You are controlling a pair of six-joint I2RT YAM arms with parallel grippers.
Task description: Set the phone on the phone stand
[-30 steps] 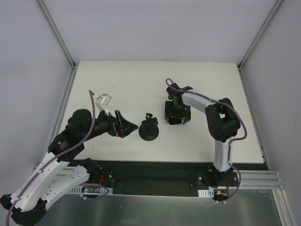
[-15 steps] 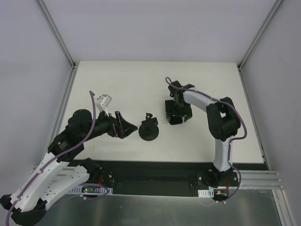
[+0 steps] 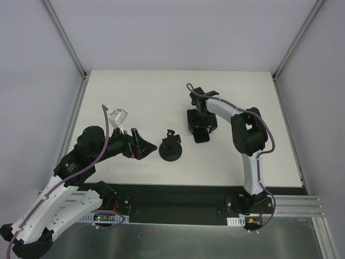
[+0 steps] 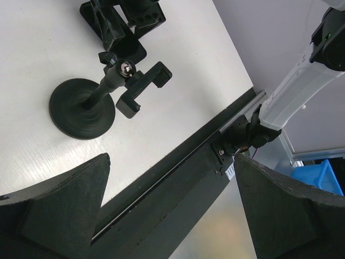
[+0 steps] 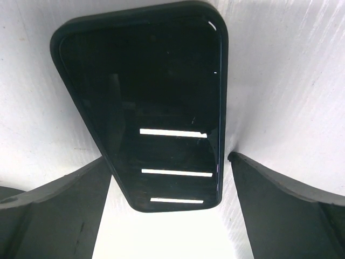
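Note:
The phone (image 5: 145,102) lies flat and screen-up on the white table. My right gripper (image 5: 168,157) is open, one finger on each side of the phone's near end, and neither finger clearly touches it. From above, the right gripper (image 3: 200,125) hangs over the phone (image 3: 201,136), right of the phone stand (image 3: 171,147). The stand (image 4: 89,105) is upright on its disc base with its clamp (image 4: 143,89) empty. My left gripper (image 3: 140,144) is open and empty just left of the stand. In the left wrist view the left gripper (image 4: 171,157) points past it.
A black rail (image 4: 178,178) runs along the table's near edge, carrying the right arm's base (image 4: 242,137). Metal frame posts (image 3: 64,38) stand at the table's back corners. A blue bin (image 4: 329,172) sits off the table beyond the rail.
My right gripper has shifted slightly toward the back of the table, over the phone, and its arm has straightened a little. The left arm, phone and stand have not moved.

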